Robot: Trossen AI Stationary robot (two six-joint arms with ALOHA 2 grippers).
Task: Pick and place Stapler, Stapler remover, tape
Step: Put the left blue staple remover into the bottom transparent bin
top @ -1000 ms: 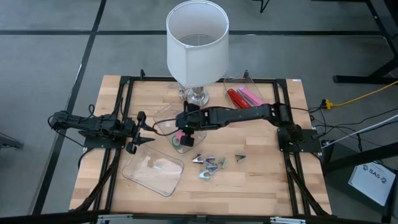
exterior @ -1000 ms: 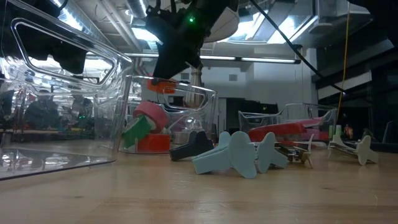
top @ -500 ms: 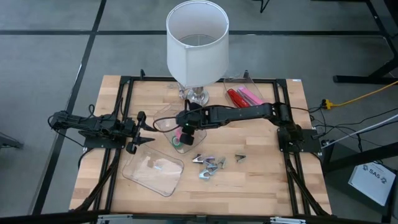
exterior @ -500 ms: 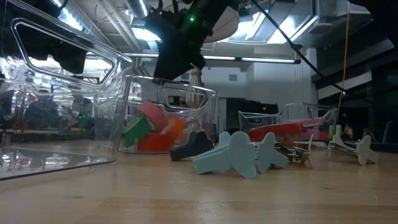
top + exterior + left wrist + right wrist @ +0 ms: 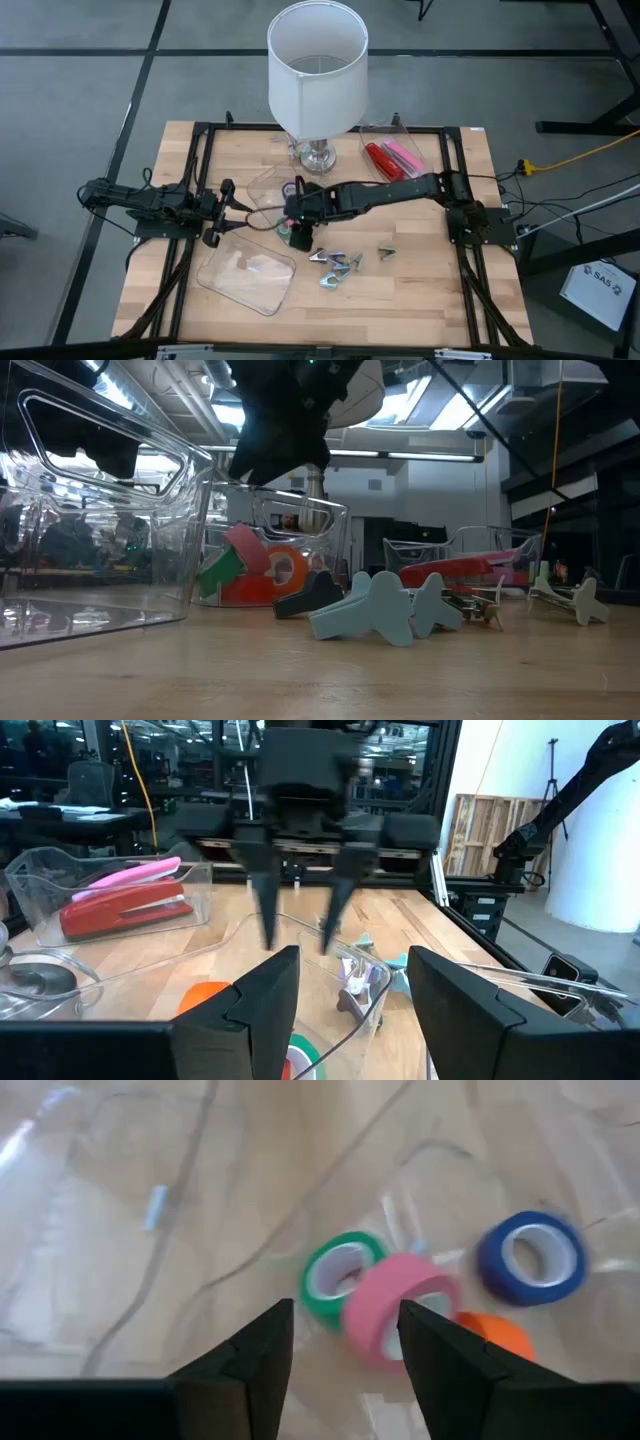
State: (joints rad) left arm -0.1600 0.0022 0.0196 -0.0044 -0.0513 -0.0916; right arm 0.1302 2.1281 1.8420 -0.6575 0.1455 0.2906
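Tape rolls are seen lying inside a clear container (image 5: 262, 190) at mid-table.

The right gripper (image 5: 337, 1342) is held just above the container, its jaws parted and empty; beneath it lie the green roll (image 5: 338, 1275), pink roll (image 5: 395, 1308), blue roll (image 5: 530, 1257) and orange roll (image 5: 283, 572). The left gripper (image 5: 345, 988) is poised beside the container, jaws likewise spread on nothing.

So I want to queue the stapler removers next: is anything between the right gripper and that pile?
Nothing visible blocks it. The right gripper hangs open over the clear bin of tape rolls; the stapler removers lie loose on bare table just beside it, outside the bin wall. The left gripper waits on the far side.
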